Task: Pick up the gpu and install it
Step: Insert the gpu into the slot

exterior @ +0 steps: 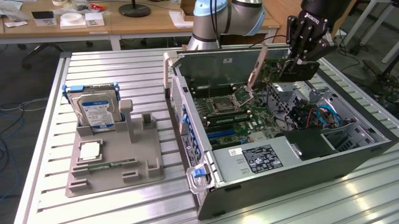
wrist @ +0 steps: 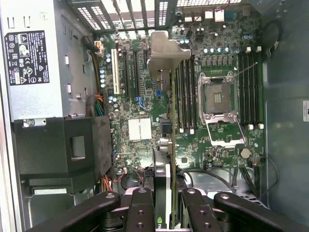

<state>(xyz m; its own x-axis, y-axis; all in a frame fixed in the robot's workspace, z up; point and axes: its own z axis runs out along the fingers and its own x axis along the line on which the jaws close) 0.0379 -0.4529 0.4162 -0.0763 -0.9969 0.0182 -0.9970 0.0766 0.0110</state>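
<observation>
One gpu [wrist: 166, 58], clamped edge-on in the partly closed claw [wrist: 164, 195], long axis parallel to the motherboard [wrist: 217, 154] slots beneath.

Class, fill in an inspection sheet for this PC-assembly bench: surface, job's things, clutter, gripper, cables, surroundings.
Surface: slatted metal table carrying an open computer case and a grey parts holder.
Job's things: gpu held edge-on over the motherboard, not seated.
Clutter: hard drive upright in the holder; memory stick standing on its long edge.
Gripper: gripper shut on the gpu, over the case opening.
Cables: coloured wires inside the case; loose cables on the floor.
Surroundings: wooden desk with a tape roll.
</observation>
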